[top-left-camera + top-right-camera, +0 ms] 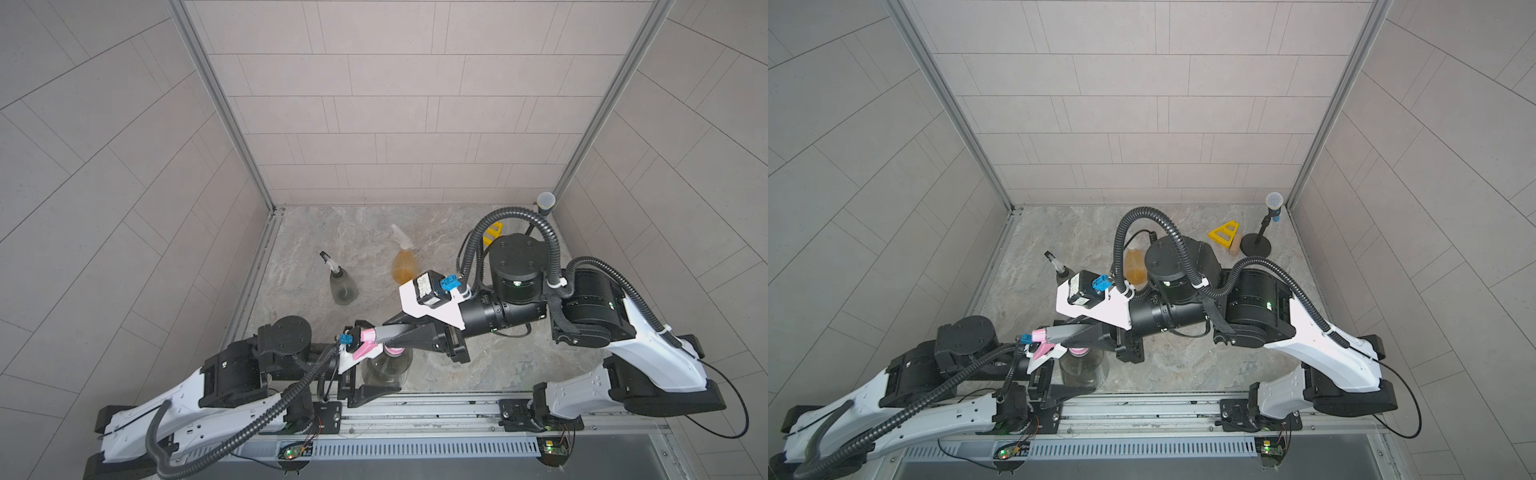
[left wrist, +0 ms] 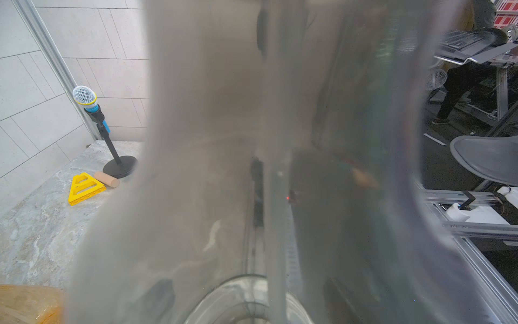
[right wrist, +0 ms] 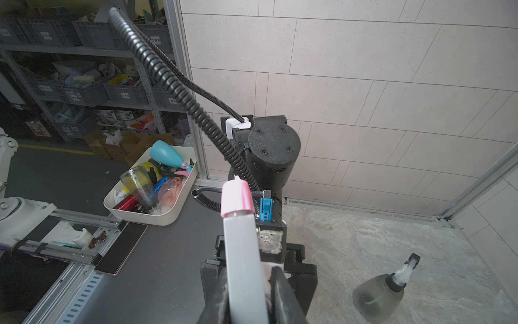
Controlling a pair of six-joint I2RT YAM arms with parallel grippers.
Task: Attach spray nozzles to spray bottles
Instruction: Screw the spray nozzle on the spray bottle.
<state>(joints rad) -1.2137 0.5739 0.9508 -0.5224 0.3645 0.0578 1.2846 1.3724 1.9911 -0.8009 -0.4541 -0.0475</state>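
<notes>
Clearly the right claw (image 1: 386,337) is pinching the grey-and-pink nozzle (image 3: 241,246), its jaws pressed onto the grey body. This is likely so the nozzle can be seated or twisted on the neck of the near smoky bottle (image 1: 384,370), which stands directly beneath that claw. The left claw (image 1: 372,374) straddles this bottle's belly, presumably to stop it turning or tipping. Whether its jaws press the wall or stand just off it, I cannot tell.

Beyond the right claw, well apart, stand the far smoky bottle (image 1: 343,286), wearing the white-and-black nozzle (image 1: 328,261), and the amber bottle (image 1: 404,266), wearing the whitish nozzle (image 1: 400,237).

Count: 3 bottles, 3 nozzles, 2 claws. By the look of it, 2 bottles are finished and 1 is in hand.
</notes>
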